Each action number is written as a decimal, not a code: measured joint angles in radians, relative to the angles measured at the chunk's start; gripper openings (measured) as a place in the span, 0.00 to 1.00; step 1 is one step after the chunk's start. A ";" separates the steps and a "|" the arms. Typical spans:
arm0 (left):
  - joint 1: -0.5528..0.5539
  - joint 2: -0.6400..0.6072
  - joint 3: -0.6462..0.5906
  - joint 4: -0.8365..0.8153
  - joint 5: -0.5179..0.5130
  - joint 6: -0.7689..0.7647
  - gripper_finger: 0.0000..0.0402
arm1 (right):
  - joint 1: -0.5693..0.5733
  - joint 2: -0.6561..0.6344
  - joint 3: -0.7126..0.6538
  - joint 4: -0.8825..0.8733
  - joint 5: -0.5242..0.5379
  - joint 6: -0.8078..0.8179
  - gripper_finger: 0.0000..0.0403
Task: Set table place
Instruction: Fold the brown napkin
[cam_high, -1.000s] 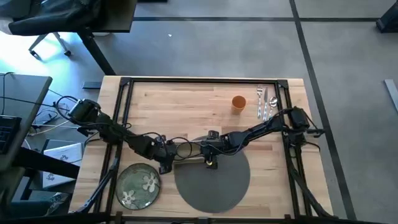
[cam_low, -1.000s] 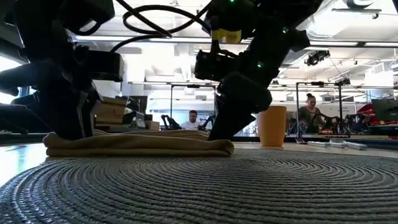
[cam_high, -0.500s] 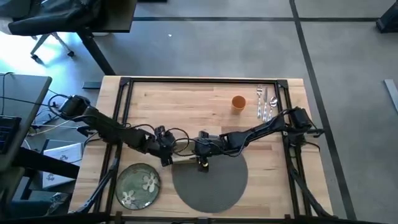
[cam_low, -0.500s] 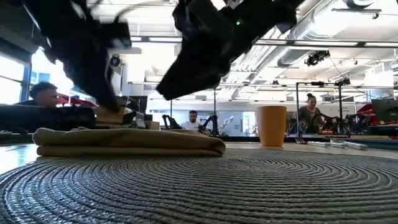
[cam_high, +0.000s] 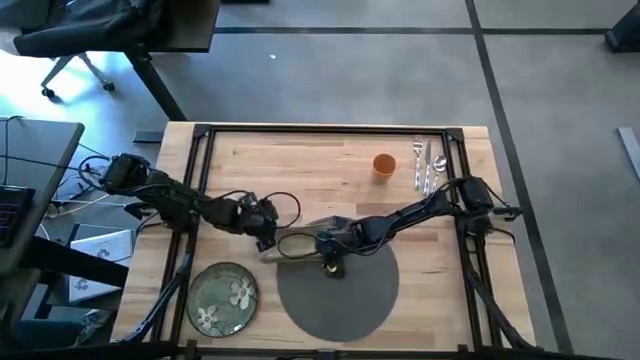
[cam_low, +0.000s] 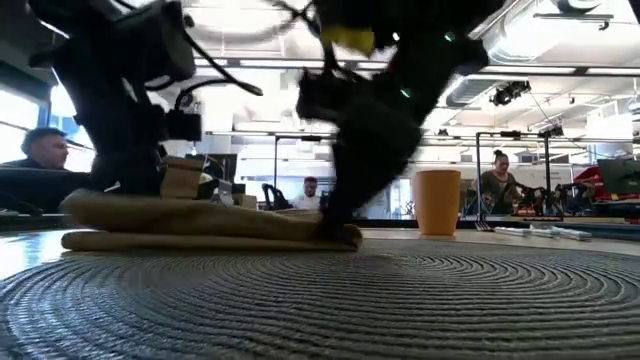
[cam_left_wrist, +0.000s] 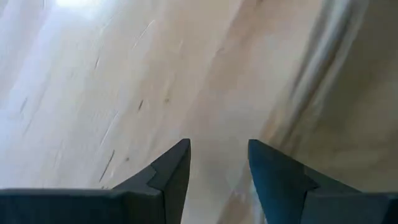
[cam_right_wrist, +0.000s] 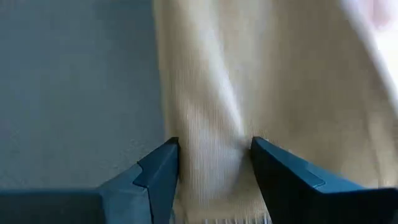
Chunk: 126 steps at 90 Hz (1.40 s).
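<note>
Right gripper (cam_high: 330, 262) sits at table centre, at the 12 o'clock rim of the dark-grey woven placemat (cam_high: 338, 290), pinching the tan napkin (cam_high: 300, 245). Right wrist view: the two dark fingers (cam_right_wrist: 158, 171) bracket a fold of the napkin (cam_right_wrist: 249, 93) with cloth filling the gap, placemat (cam_right_wrist: 68, 81) grey beside it. Low view: placemat (cam_low: 320, 300) fills the foreground, napkin (cam_low: 200, 225) lies folded just past its far rim, one end lifted slightly under the left arm, the right gripper (cam_low: 345, 215) down on its other end.

Left gripper (cam_high: 266, 235) is just at 10 o'clock of the napkin, over bare wood. Left wrist view: fingers (cam_left_wrist: 171, 171) a narrow gap apart, nothing between them, only table (cam_left_wrist: 93, 81) planks and a blurred tan edge of napkin (cam_left_wrist: 348, 112) off to one side.

Green plate with white flowers (cam_high: 222, 297) rests at 9 o'clock of the placemat, just beside it, near the table's front edge. Table (cam_high: 300, 165) far half: small orange cup (cam_high: 383, 165) at about 1 o'clock of the placemat, well apart; cup (cam_low: 437, 202) upright in the low view. Silver cutlery (cam_high: 428, 165) lies just beyond the cup toward 3 o'clock, near the far right corner; individual pieces too small to sort.

Beyond the table, people (cam_low: 309, 192) sit in the room.
</note>
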 joint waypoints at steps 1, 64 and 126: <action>0.002 0.000 -0.002 0.001 0.000 -0.003 0.36 | 0.000 -0.001 0.000 -0.007 0.000 0.000 0.45; -0.182 -0.048 0.107 0.259 0.130 -0.017 0.36 | -0.002 0.004 0.114 0.059 0.077 -0.021 0.45; -0.238 0.111 0.108 0.173 0.303 -0.195 0.36 | -0.008 0.052 0.121 -0.172 0.031 0.022 0.45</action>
